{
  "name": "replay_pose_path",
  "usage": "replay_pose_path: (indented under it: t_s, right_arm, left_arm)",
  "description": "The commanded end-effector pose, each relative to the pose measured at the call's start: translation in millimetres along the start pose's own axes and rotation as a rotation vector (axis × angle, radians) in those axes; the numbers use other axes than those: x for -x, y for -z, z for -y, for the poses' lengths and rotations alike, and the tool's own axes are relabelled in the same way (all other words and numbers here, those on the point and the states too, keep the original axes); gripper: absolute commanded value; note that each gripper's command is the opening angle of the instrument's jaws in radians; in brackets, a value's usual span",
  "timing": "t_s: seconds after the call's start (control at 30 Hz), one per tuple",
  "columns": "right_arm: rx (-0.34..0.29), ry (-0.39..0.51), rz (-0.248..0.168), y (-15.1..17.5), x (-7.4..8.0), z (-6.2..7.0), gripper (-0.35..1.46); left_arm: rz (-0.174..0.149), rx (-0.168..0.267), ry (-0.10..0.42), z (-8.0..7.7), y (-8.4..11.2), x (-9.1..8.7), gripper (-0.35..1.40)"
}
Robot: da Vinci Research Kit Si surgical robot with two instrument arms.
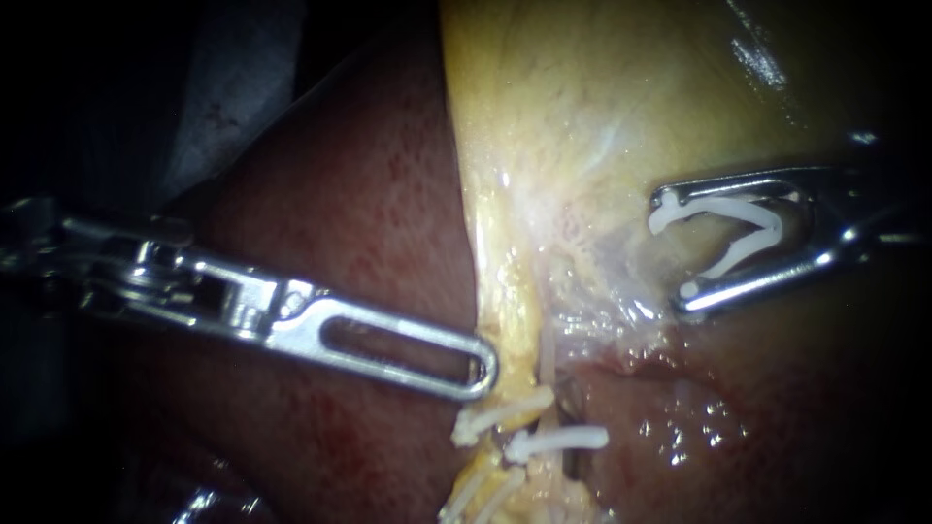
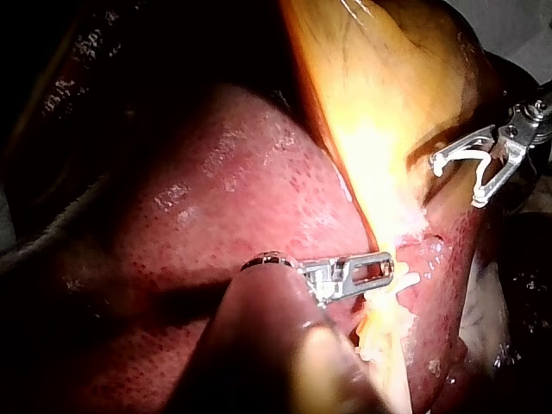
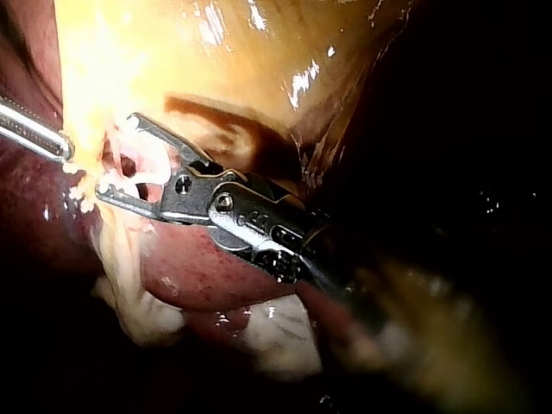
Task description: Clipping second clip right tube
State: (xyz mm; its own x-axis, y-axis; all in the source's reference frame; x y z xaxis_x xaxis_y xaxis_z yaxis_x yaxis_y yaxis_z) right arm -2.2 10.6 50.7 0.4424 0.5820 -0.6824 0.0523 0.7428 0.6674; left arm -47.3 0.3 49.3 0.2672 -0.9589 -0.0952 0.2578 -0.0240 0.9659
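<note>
1 white clip (image 1: 743, 254) held in claw of right instrument (image 1: 675, 252), apart from tube (image 1: 546, 367).

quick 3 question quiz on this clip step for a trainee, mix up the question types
1. True or false: the loaded clip in the right instrument is already closed round a tube.
2. The left instrument has its tip: A) close beside the placed clips; B) against the loaded clip; C) out of the endoscope view.
3. Name the dark red organ beneath the left instrument.

Key: 1 false, the clip is open; 2 A; 3 the liver.
</note>
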Motion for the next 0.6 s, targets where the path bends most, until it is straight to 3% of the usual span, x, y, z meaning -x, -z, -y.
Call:
replay_pose_path:
  t_s: [0.03, 0.27, 0.6]
  right_arm:
    - [0.000, 0.000, 0.000, 0.0, 0.0, 0.0, 0.60]
    - [0.002, 0.002, 0.000, -0.4, 0.2, 0.2, 0.59]
    - [0.011, 0.011, 0.001, -2.9, 2.1, 1.1, 0.58]
  left_arm:
    - [0.000, 0.000, 0.000, 0.0, 0.0, 0.0, -0.35]
    - [-0.008, -0.009, 0.003, 0.7, 1.5, 0.7, -0.35]
    - [0.040, 0.001, 0.024, 1.4, 6.0, 2.7, -0.35]
